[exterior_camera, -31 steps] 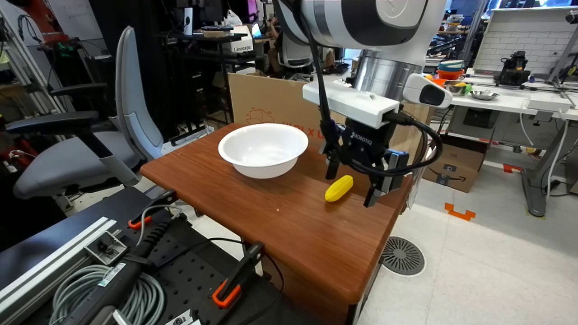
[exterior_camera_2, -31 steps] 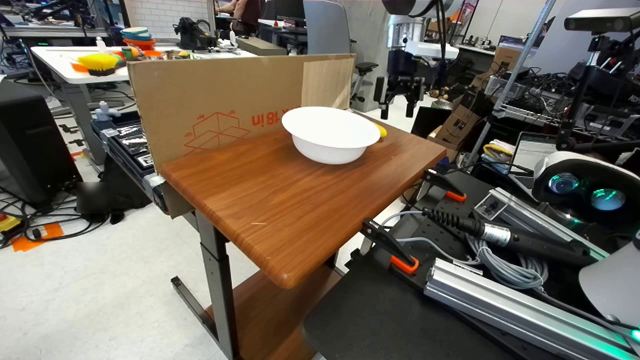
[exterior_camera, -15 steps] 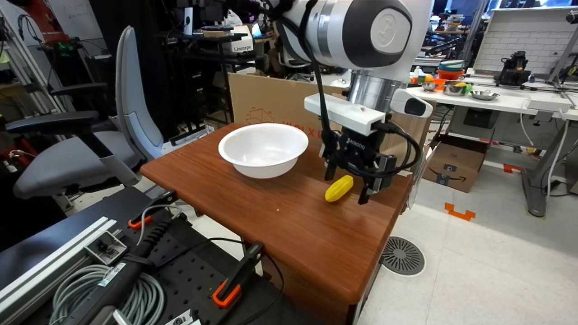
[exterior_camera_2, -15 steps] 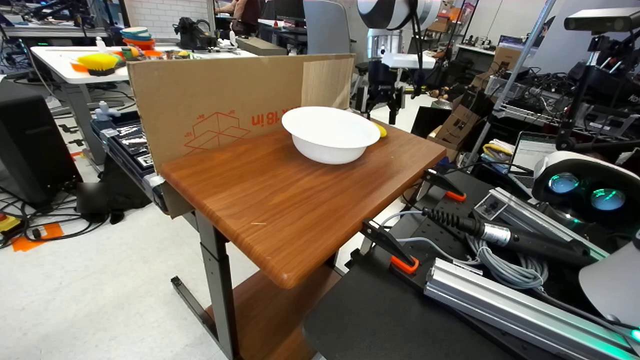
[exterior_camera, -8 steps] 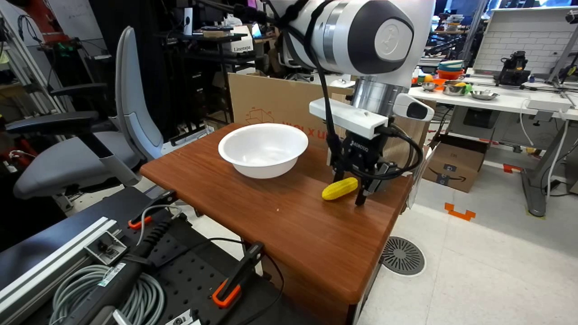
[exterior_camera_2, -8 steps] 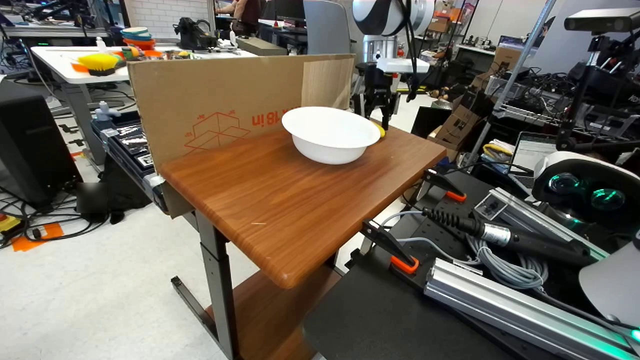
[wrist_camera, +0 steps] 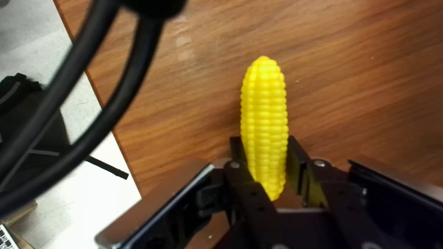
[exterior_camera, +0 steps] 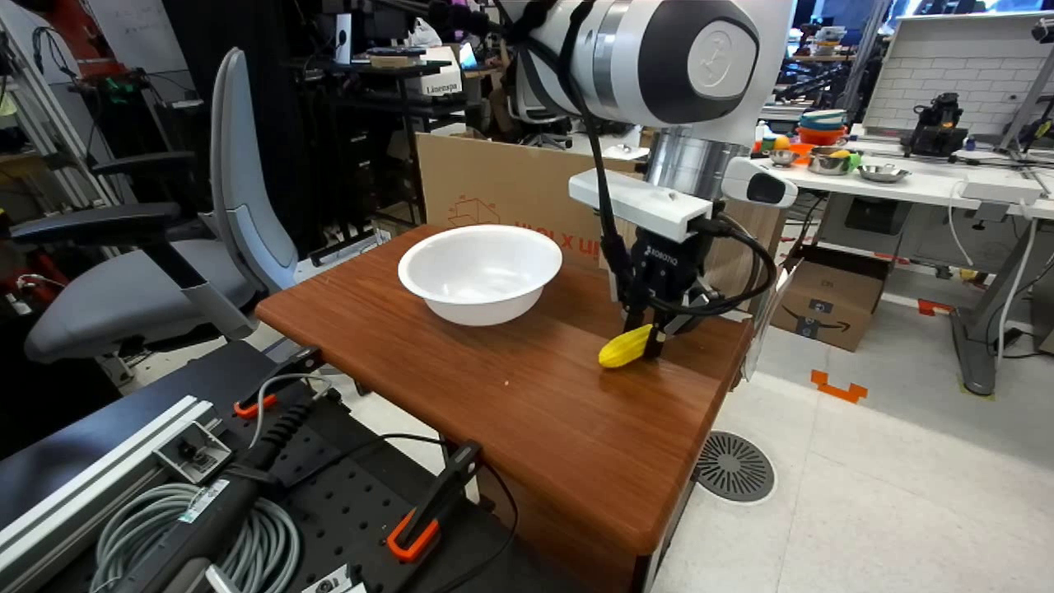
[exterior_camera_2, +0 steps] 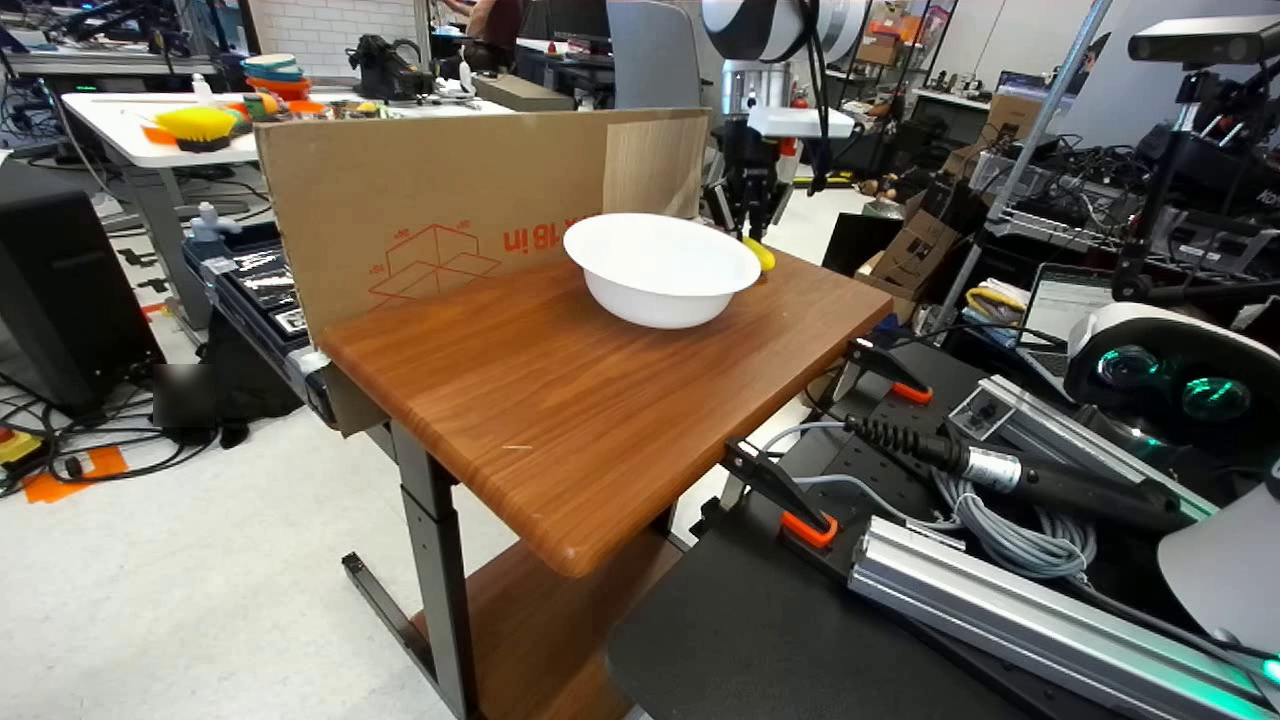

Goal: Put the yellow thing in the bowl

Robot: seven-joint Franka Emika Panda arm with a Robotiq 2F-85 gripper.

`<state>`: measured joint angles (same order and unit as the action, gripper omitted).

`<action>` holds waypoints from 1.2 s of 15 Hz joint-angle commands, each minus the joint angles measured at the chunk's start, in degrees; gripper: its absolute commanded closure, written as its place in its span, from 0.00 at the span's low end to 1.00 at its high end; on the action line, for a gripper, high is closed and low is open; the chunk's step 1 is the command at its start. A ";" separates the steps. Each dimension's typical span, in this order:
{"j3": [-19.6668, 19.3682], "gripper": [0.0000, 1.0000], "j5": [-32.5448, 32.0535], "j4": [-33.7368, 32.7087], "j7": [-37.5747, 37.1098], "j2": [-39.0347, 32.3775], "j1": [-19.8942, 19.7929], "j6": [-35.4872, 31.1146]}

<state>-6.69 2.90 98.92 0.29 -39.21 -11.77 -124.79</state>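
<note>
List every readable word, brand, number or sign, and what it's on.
"ROBOTIQ": gripper.
"Linenspa": white box in the background.
"18 in", red, upside down: cardboard panel; rest of that line partly hidden.
Curved-arrow logo, no readable word: brown carton.
Too small or blurred to read: small red marks on the panel, tool label, other background print.
Wrist view: none.

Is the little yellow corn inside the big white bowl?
No, the gripper has the yellow corn between its fingers, outside the white bowl.
</note>
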 commanded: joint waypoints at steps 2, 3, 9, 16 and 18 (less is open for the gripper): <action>0.36 0.92 0.72 6.49 -1.30 8.16 1.24 -2.28; 0.40 0.92 0.58 8.26 -1.76 10.67 1.82 -2.32; 1.91 0.92 -1.13 15.64 -4.08 22.81 7.26 -2.25; 6.71 0.92 -0.44 13.65 -4.43 19.21 12.68 -1.07; 6.67 0.92 -0.32 12.80 -5.02 17.51 12.98 -0.57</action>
<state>-0.08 2.73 113.66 -3.85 -18.78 1.11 -125.09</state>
